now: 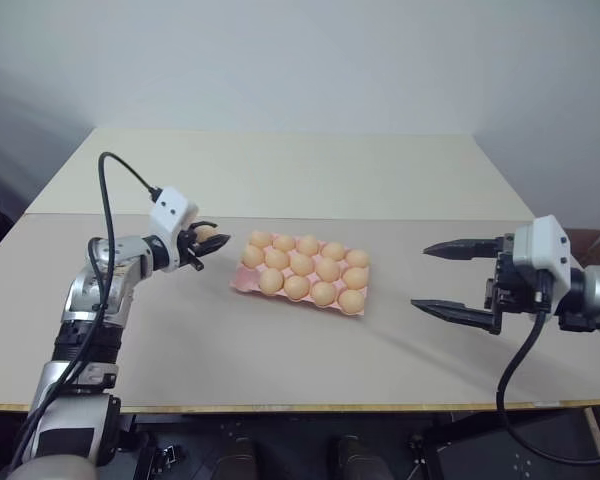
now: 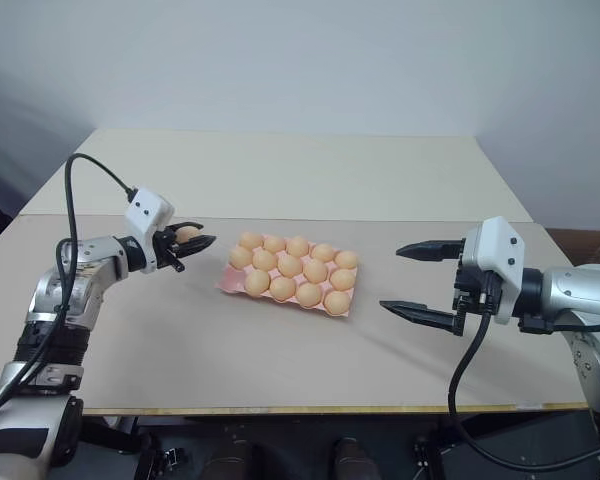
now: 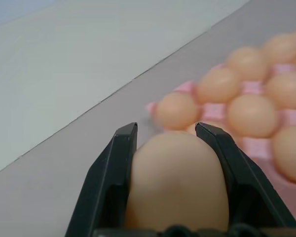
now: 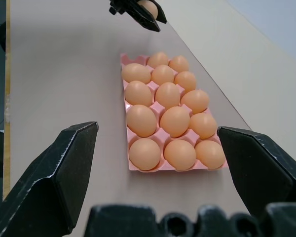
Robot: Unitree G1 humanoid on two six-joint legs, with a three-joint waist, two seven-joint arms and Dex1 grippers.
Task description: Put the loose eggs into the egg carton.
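The egg carton (image 1: 302, 272) lies flat near the middle of the table (image 1: 280, 180), a pink moulded tray turned slightly askew to the table's front edge. Its cups hold light orange-tan eggs (image 1: 302, 264) in three rows; fourteen can be counted in the right wrist view, and whether the cup at the corner nearest the left end effector is free cannot be told for sure. One loose egg (image 1: 205, 233) is off the table, clamped between the two black fingers (image 3: 113, 182) of the left end effector (image 1: 202, 245), which hangs just beside the carton's left end, a little above the table surface. The left wrist view has that egg filling the gap between the fingers, with the carton's eggs close beyond the tips.

The right end effector (image 1: 450, 280) hangs over the table well to the right of the carton, its fingers spread wide with nothing between them, pointing towards the carton.

Nothing stands between either end effector and the carton. The table is made of two pale slabs meeting along a seam that runs behind the carton; a plain light wall rises behind. Black cables loop from both wrists. No brand, label or writing can be read on any of this
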